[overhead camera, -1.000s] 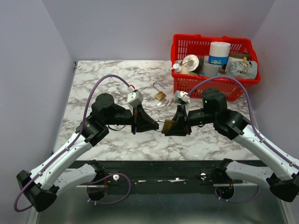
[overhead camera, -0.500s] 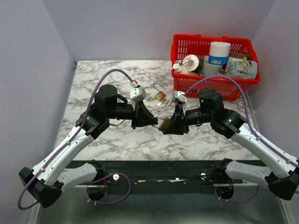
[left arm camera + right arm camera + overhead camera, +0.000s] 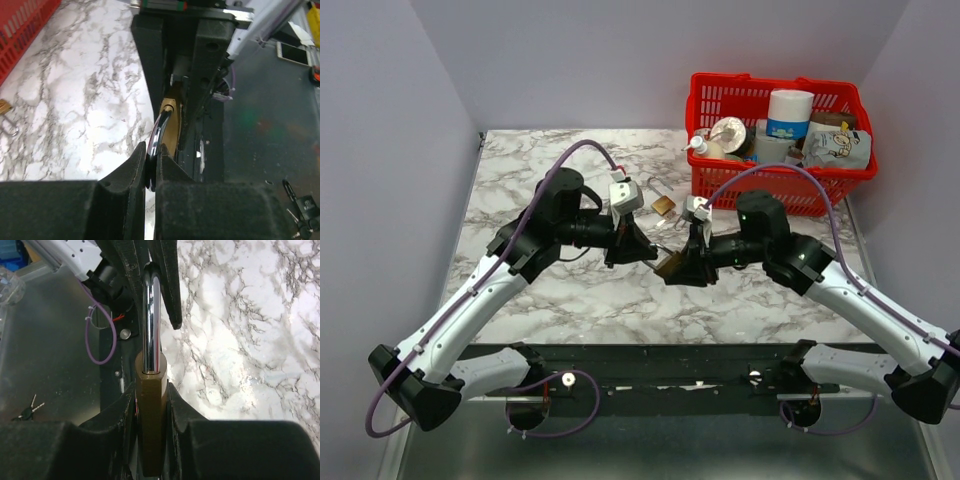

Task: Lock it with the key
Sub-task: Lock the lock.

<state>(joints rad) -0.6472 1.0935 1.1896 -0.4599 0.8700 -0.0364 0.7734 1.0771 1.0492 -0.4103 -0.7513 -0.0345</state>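
Nearest me, past the table's front edge, a bunch of keys lies on the grey surface below, well apart from both my grippers. Over the middle of the marble my two arms meet tip to tip. The padlock is bridged between them and, as far as I can tell, held off the tabletop. My right gripper is pressed onto the brass body, one finger on each flat face. My left gripper pinches the chrome shackle at its bend. The padlock's long axis runs left to right along the line between my wrists, roughly level, with the shackle pointing to my left and the body's base buried in my right fingers. There is bare marble to the left and in front of the meeting point. Room is tighter beyond it, where a second lock lies with its shackle open. Just right of that lock, the red basket fills the far right corner. Walls close the left, far and right sides.
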